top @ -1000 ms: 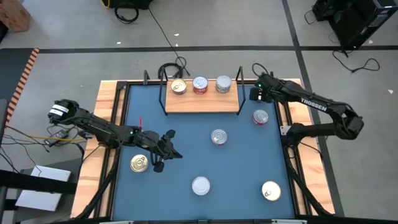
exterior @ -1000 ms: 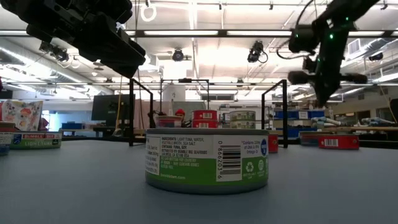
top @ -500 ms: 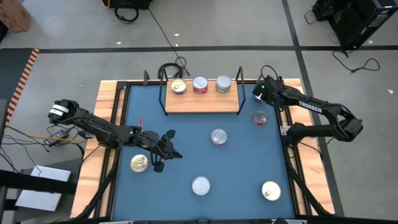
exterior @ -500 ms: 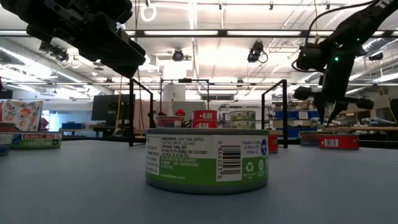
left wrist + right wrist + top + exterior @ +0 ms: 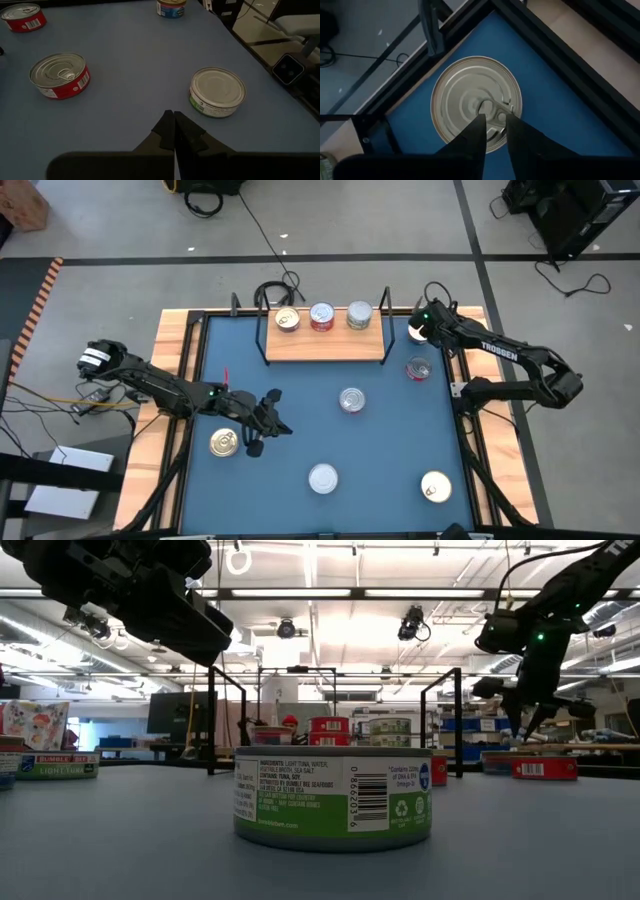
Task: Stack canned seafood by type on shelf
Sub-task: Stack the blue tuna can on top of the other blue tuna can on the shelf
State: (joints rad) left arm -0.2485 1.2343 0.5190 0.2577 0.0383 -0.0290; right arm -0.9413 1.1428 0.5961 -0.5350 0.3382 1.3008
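The shelf (image 5: 325, 345) stands at the table's far side with three tins on its board: gold-lidded (image 5: 287, 320), red-sided (image 5: 322, 316) and silver (image 5: 359, 315). My right gripper (image 5: 494, 120) hangs narrowly open just above a silver-lidded tin (image 5: 462, 97) that sits in the table's far right corner; in the low view the gripper (image 5: 525, 730) stands above table height. My left gripper (image 5: 174, 117) is shut and holds nothing, above the table's left half (image 5: 262, 423), beside a gold-lidded tin (image 5: 224, 442).
Loose tins rest on the blue table: a red-sided one (image 5: 418, 368) by the right edge, one (image 5: 351, 400) in the middle, a silver one with a green label (image 5: 323, 478) near the front, and a gold one (image 5: 435, 487) at the front right. The black frame rails (image 5: 555, 55) close in the corner.
My right gripper has sunk toward the table's far right corner, shifted a little toward the right edge and rolled about its own axis. Its fingers, shut a second ago, now stand slightly apart. No tin has moved.
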